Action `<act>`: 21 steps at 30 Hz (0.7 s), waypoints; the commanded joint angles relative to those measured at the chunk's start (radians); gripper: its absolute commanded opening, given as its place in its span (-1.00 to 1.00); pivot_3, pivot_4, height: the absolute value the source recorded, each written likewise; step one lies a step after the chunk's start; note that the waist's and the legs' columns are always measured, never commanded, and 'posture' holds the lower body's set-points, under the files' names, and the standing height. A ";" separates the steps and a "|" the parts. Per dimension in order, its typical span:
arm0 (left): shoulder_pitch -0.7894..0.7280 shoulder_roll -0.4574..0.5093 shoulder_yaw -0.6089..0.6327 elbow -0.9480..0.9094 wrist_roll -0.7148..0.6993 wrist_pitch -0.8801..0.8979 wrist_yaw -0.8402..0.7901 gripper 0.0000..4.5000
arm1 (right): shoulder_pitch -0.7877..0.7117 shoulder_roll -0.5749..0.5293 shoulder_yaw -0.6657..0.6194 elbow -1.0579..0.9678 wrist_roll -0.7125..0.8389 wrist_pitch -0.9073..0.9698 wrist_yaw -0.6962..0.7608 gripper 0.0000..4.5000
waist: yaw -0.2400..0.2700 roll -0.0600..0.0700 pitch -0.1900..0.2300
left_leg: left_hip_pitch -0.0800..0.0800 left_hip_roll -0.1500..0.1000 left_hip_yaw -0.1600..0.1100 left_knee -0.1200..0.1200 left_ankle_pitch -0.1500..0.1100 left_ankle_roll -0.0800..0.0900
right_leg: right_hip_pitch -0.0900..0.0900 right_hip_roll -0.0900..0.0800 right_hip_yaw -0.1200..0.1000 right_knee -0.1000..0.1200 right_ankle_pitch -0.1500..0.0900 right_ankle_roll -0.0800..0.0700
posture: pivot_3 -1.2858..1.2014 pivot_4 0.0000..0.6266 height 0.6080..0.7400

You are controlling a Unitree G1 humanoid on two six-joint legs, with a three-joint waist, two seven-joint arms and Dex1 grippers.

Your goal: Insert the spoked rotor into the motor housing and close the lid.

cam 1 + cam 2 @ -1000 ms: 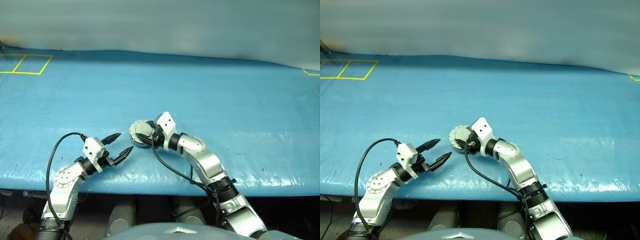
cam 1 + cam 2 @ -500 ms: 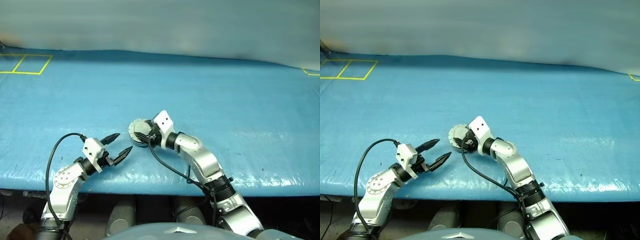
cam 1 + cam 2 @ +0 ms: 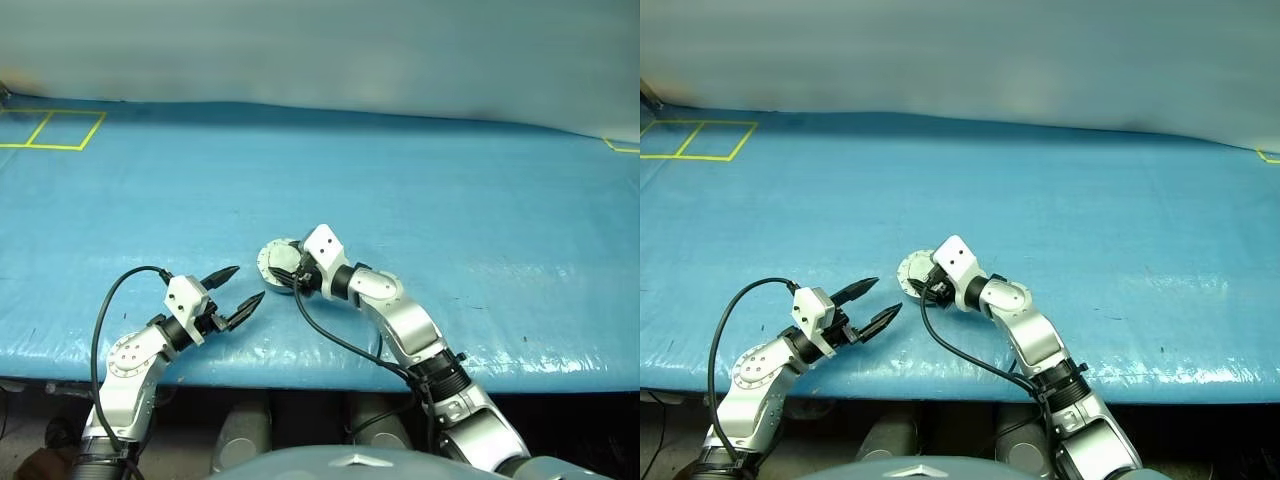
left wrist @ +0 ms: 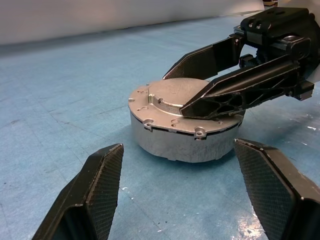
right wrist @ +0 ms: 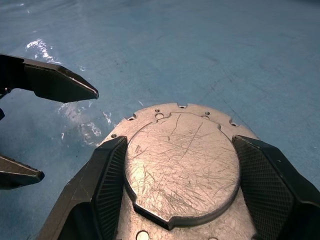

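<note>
The motor housing (image 3: 272, 266), a short round silver cup, stands on the blue table near its front edge. The lid (image 5: 181, 162), a scratched silver plate, lies flat and closed on top of it. The spoked rotor is hidden. My right gripper (image 3: 283, 272) reaches over the housing from the right and is closed on the lid's raised plate, one finger on each side. In the left wrist view its nearer finger (image 4: 235, 92) lies across the lid's top. My left gripper (image 3: 250, 282) is open, a short way to the left of the housing and pointing at it.
The blue sheet (image 3: 450, 200) covers the whole table up to the pale back wall. Yellow tape squares (image 3: 50, 128) mark the far left corner, and a short yellow mark (image 3: 622, 145) the far right. Black cables hang from both wrists over the front edge (image 3: 330, 372).
My right wrist has rolled a little and edged slightly left over the housing. The left arm and the housing have stayed where they were.
</note>
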 commanded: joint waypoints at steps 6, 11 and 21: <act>0.004 -0.001 0.016 -0.012 -0.013 -0.016 0.004 0.71 | 0.008 -0.027 0.010 0.006 -0.015 0.059 0.018 0.34 | 0.001 0.000 -0.003 | 0.000 0.000 0.000 0.000 0.000 0.000 | 0.000 0.000 0.000 0.000 0.000 0.000 | 0.03 -0.52 1.00; 0.004 0.000 0.014 -0.013 -0.013 -0.015 0.003 0.71 | 0.004 -0.045 0.016 -0.006 -0.033 0.049 0.015 0.34 | 0.002 0.000 -0.003 | 0.000 0.000 0.000 0.000 0.000 0.000 | 0.000 0.000 0.000 0.000 0.000 0.000 | 0.03 -0.52 1.00; -0.004 0.004 0.010 -0.010 -0.011 -0.011 -0.002 0.71 | 0.017 -0.024 -0.031 -0.033 0.041 0.076 0.022 0.34 | 0.004 0.001 -0.004 | 0.000 0.000 0.000 0.000 0.000 0.000 | 0.000 0.000 0.000 -0.001 0.000 0.000 | 0.03 -0.52 1.00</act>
